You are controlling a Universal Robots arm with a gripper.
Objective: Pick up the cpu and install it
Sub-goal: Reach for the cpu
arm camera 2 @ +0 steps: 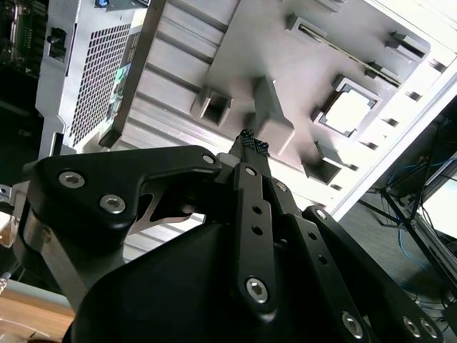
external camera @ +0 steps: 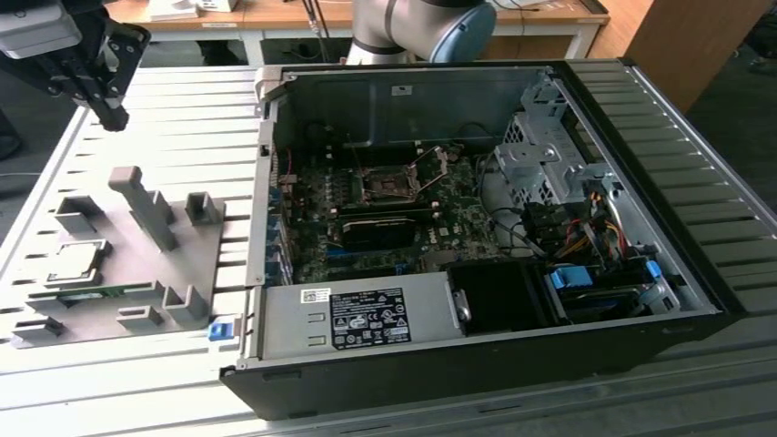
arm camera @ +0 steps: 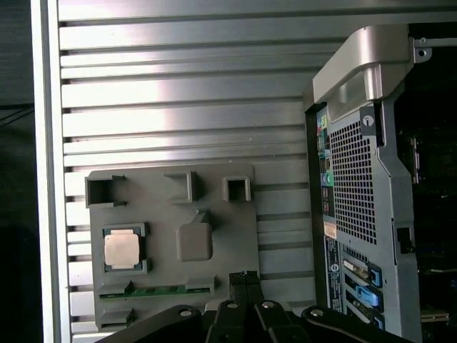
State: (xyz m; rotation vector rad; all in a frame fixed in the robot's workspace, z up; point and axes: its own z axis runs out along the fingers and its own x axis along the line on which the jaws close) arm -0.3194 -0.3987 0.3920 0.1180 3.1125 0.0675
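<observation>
Exterior view: pincer (external camera: pixel 112 116) closed, empty, above worktop (external camera: pixel 182 118), well apart from cpu (external camera: pixel 73 262).
Cpu lies flat in a jig (external camera: pixel 182 264) pocket beside the case (external camera: pixel 486 364). Probably light, stiff and fragile; grip it by opposite edges.

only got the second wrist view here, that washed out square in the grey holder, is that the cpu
Observer: Yes. In the first wrist view the cpu shows a silver top with a green rim, seated in the grey holder.
Operator: wheres the gripper relative to it
Observer: In the exterior view the gripper hangs above the table, apart from the cpu, shut on nothing.
Operator: is the case open
Observer: Yes. The exterior view shows the computer case lying open, with the motherboard and its socket exposed.
</observation>
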